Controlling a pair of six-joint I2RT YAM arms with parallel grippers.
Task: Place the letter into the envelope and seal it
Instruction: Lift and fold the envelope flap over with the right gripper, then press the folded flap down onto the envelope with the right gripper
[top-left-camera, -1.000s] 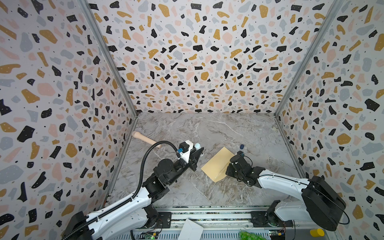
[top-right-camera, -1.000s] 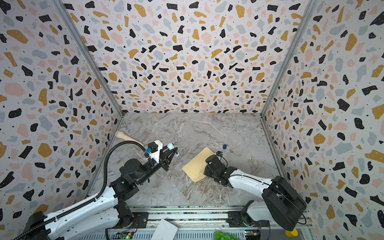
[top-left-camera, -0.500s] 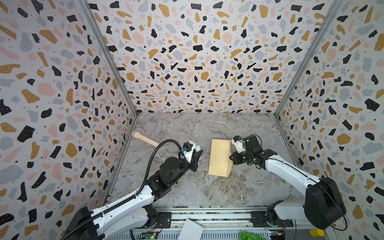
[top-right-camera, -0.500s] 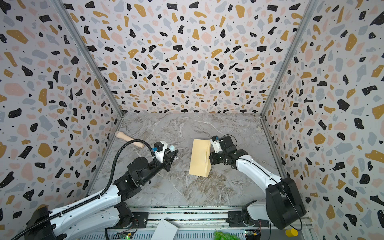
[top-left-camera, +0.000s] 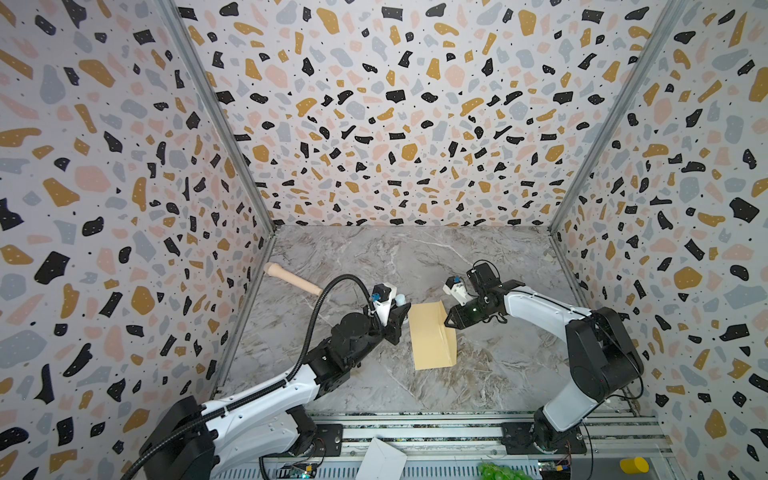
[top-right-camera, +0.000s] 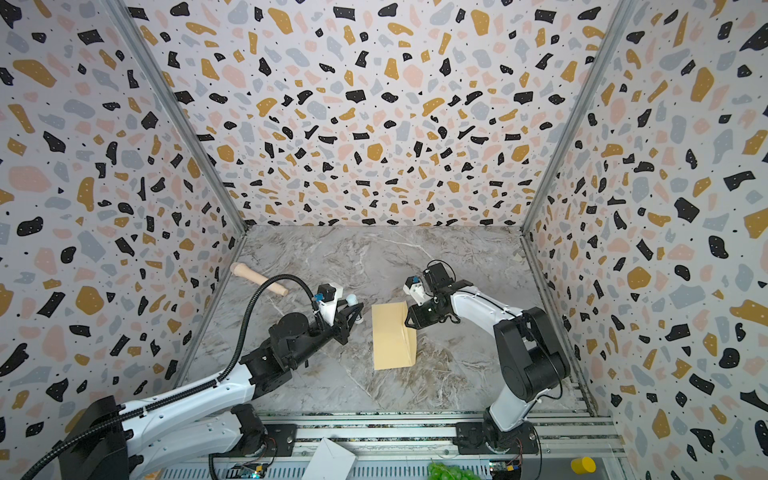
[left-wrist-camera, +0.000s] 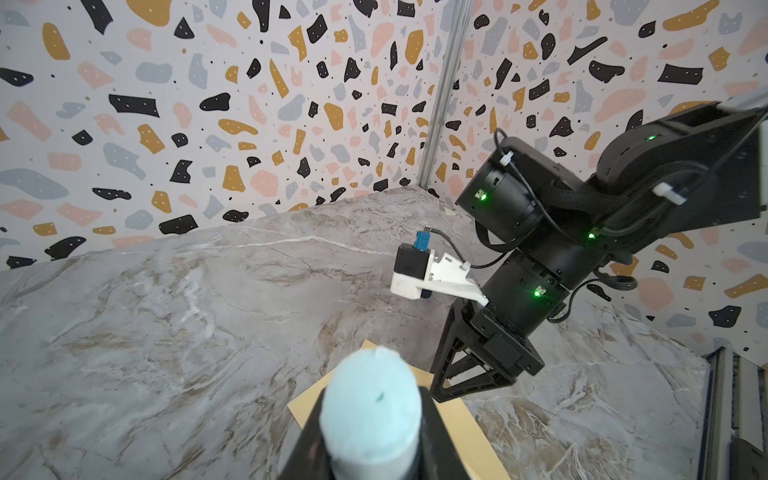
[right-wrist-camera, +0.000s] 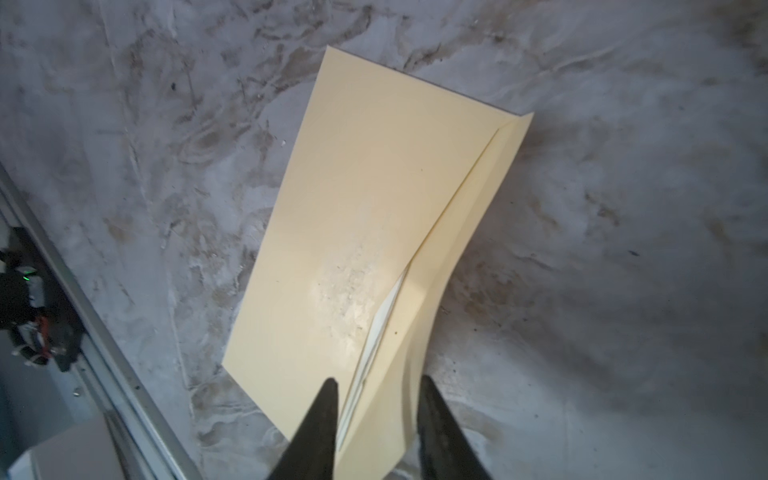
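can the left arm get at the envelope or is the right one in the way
Probably yes: the envelope lies flat beside the left gripper, that side bare. The right gripper, jaws open, sits only over the opposite flap edge. The left jaws hold a blue-tipped stick, though.

One tan kraft-paper rectangular envelope (top-left-camera: 432, 336) is counted near the middle of the grey marbled tabletop (top-left-camera: 415, 257). One sliver of a pale cream paper sheet (right-wrist-camera: 385, 312) is seen under its flap. One light wooden rod (top-left-camera: 293, 279) is counted at the left edge. One pale blue foam-tipped stick (left-wrist-camera: 370, 411) is counted. Beyond the front edge, one white paper piece (top-left-camera: 380, 459), one green bunch (top-left-camera: 498, 471) and one yellow cylinder (top-left-camera: 633, 465) are counted.
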